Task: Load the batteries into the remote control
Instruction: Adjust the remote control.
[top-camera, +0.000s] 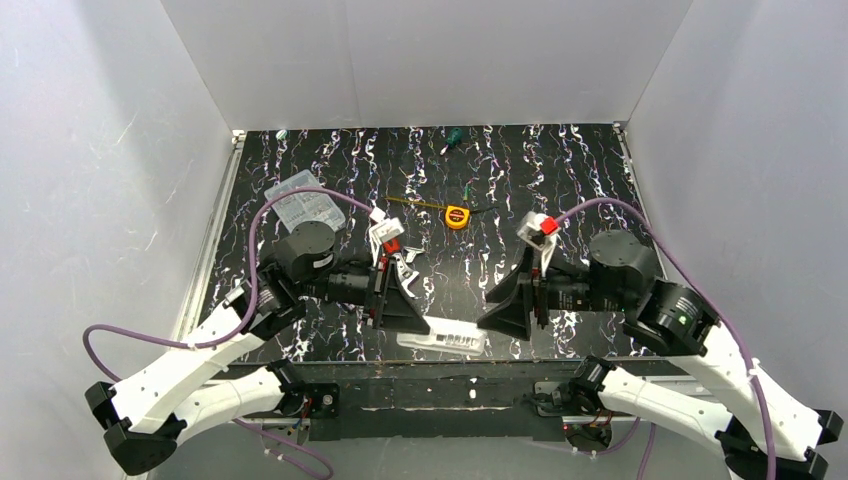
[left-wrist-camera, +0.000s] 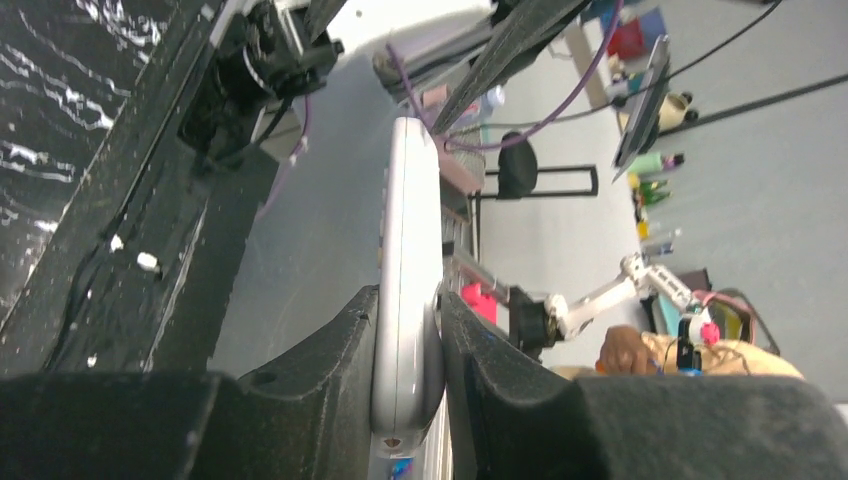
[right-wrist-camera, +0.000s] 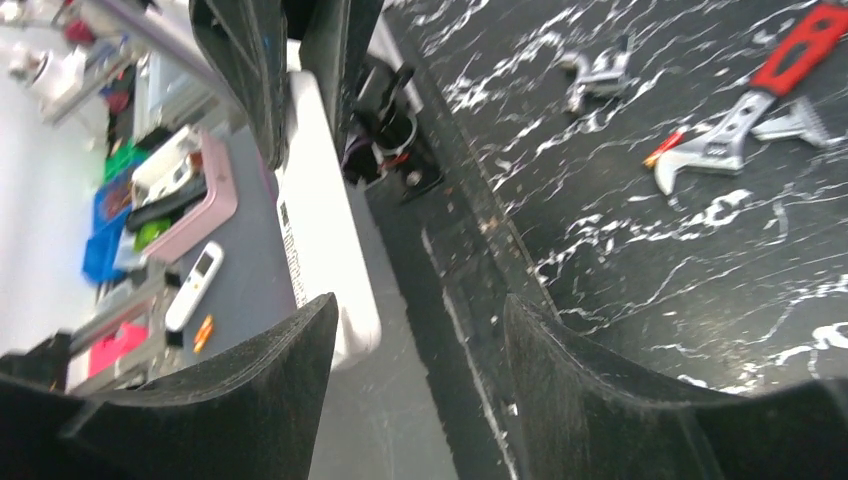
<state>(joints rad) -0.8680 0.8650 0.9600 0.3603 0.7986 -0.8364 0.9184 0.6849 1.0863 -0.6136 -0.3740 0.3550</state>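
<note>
The remote control is a slim white bar held level over the table's near edge. My left gripper is shut on its left end. In the left wrist view the remote stands edge-on, clamped between both black fingers. My right gripper is open at the remote's right end. In the right wrist view the remote's end lies beside the left finger, with a wide gap to the other finger. I see a small red-and-orange battery beside the wrench's jaw.
A clear plastic box lies at the back left. A yellow tape measure and a green screwdriver lie further back. A red-handled wrench and silver metal pieces lie mid-table.
</note>
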